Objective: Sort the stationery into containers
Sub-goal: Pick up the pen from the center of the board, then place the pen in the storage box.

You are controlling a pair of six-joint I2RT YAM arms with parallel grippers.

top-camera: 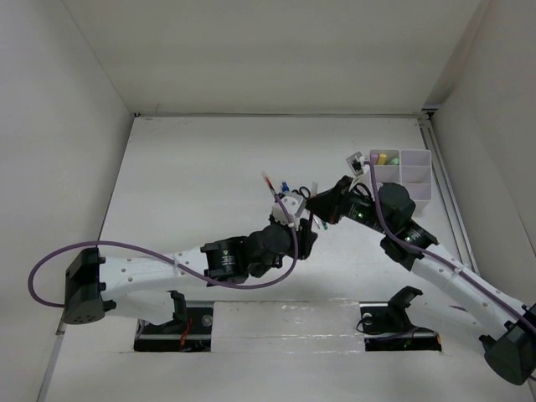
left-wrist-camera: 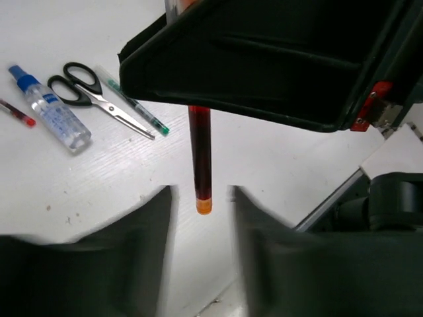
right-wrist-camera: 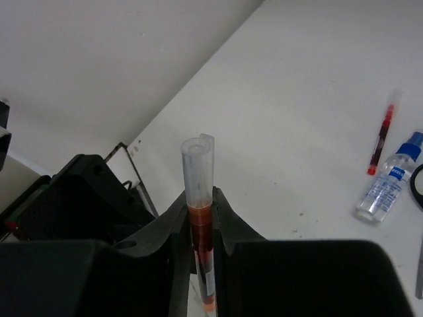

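- Right gripper [right-wrist-camera: 200, 201] squeezes a red pen [right-wrist-camera: 197, 165], holding it above the surface [right-wrist-camera: 317, 79].
- Left gripper [left-wrist-camera: 201, 198] is partly open, a finger on each side of the pen's tip, likely not touching it.

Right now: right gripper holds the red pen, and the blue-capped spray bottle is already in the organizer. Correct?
Not quite. The blue-capped spray bottle is not in the organizer. It lies on the table beside the scissors, as the left wrist view shows. The right gripper does hold the red pen.
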